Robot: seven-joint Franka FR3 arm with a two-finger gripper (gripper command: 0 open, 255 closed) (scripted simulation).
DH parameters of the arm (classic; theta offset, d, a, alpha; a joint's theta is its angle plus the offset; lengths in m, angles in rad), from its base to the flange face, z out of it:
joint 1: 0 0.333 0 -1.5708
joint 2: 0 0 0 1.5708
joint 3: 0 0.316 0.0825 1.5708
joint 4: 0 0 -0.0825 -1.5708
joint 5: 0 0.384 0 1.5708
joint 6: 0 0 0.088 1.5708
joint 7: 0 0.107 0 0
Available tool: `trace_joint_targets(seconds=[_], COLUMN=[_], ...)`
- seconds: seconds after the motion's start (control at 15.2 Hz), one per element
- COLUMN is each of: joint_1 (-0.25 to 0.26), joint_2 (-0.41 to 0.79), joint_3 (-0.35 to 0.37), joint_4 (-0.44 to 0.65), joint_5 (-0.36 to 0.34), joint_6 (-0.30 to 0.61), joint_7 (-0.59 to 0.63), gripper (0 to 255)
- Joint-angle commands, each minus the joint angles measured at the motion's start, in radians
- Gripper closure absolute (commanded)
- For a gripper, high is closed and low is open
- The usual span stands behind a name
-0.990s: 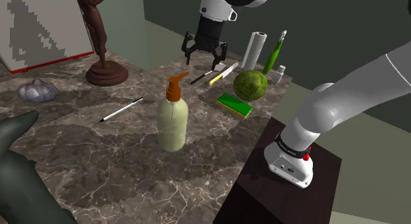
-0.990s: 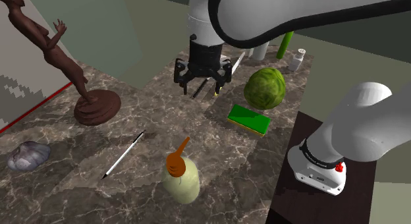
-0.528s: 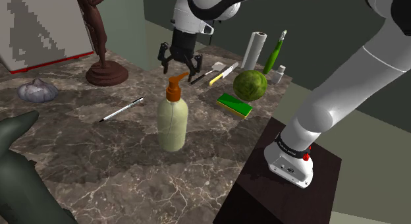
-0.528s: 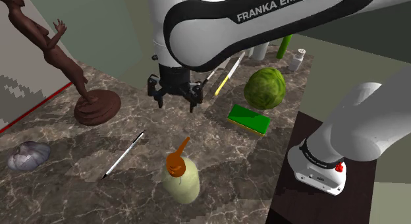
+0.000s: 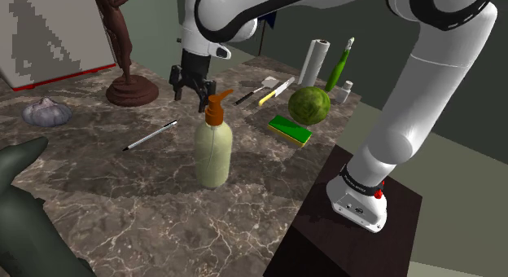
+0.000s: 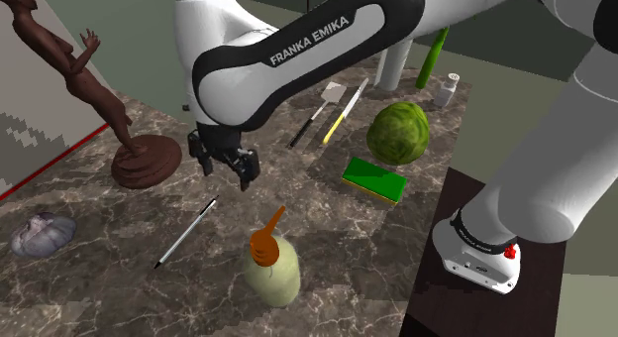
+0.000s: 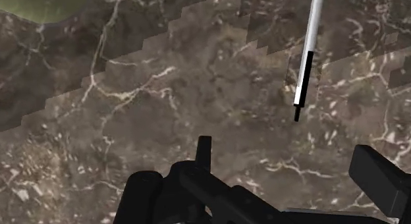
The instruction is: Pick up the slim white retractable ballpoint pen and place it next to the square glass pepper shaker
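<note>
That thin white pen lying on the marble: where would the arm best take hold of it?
Probably mid-barrel on the pen, coming straight down with the open end effector turned so its fingers close across the narrow width. The pen lies flat on the marble counter, so nothing can get under it, and bare surface flanks both sides.
</note>
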Motion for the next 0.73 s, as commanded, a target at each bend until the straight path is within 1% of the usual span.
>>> trace_joint_targets(seconds=[0.0, 0.07, 0.53, 0.66], joint_1=[0.022, 0.032, 0.058, 0.06], joint_2=[0.092, 0.121, 0.177, 0.182], joint_3=[-0.007, -0.013, -0.02, -0.02], joint_4=[0.073, 0.096, 0.071, 0.07], joint_5=[-0.03, -0.038, -0.06, -0.062], joint_6=[0.019, 0.025, 0.105, 0.112], joint_7=[0.097, 0.125, 0.14, 0.142], gripper=[0, 0, 0, 0])
